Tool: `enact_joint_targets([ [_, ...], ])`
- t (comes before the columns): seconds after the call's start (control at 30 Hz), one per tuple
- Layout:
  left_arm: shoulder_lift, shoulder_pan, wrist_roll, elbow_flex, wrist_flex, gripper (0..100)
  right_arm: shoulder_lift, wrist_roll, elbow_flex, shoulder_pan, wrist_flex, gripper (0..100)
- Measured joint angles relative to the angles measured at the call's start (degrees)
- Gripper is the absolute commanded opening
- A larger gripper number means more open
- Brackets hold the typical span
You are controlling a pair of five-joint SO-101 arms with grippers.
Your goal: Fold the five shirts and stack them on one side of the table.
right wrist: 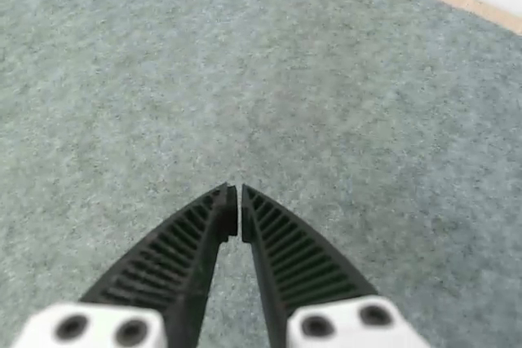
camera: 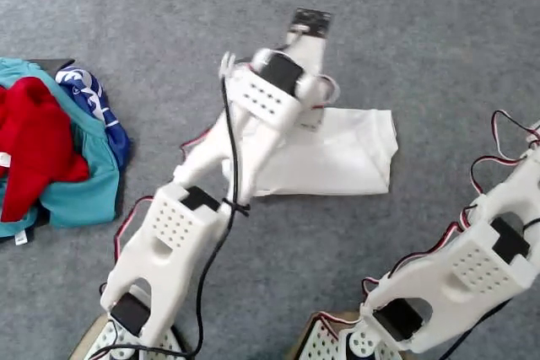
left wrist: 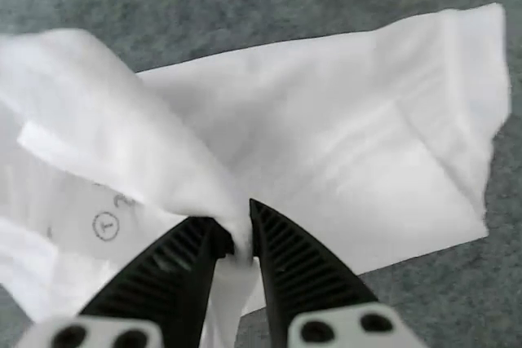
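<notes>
- Right gripper (right wrist: 239,201): fingers together with nothing between them, hanging over bare grey counter (right wrist: 367,79) close to its own base and well apart from any cloth.
- Left gripper (left wrist: 235,242): fingers clamped on a pinch of the white shirt (left wrist: 342,136). A flap of it is lifted and drapes back toward the wrist.
- The rest of the white shirt lies flat mid-counter as a rough rectangle, partly folded.
- Handling (judgement): the cloth looks thin, light and limp. With no stiffness, a raised part sags and may drag the layer under it. The felt-like counter probably holds the lower layer a little. It is not fragile.
- Where to hold (judgement): an edge or corner, with all layers pinched deep between the fingers. A pinch in mid-panel would only bunch the cloth.
- Writing: a printed mark (left wrist: 105,226) inside the shirt, a small circle with a sign in it and faint lines beside it. It is too small to read.
- Farther off, on the left arm's side: an unfolded pile of a red shirt (camera: 34,145), a teal shirt (camera: 84,196) and a blue patterned shirt (camera: 93,103).
- A small white tag (camera: 21,238) sits at the pile's near edge and cannot be read.
</notes>
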Motion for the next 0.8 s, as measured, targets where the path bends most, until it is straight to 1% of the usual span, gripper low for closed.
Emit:
enact_joint_targets([
  [0.13, 0.0, 4.1, 2.6, 0.0, -3.5, 5, 0.0, 0.0, 0.0, -0.1, 0.0, 2.2],
  [0.33, 0.0, 8.2, 5.5, 0.1, -8.3, 5, 0.0, 0.0, 0.0, 2.2, 0.0, 2.2],
  [0.43, 0.8, 9.3, 5.9, 0.1, -10.7, 5, 0.0, 0.0, 0.0, 3.1, 0.2, 2.2],
  [0.63, 4.7, 11.3, 5.9, 0.1, -13.9, 5, 0.5, 0.0, -5.7, 5.2, 4.3, 2.2],
  [0.8, 5.6, 12.2, 5.9, 0.1, -16.4, 5, 0.5, 0.0, -6.1, 6.1, 4.8, 2.2],
])
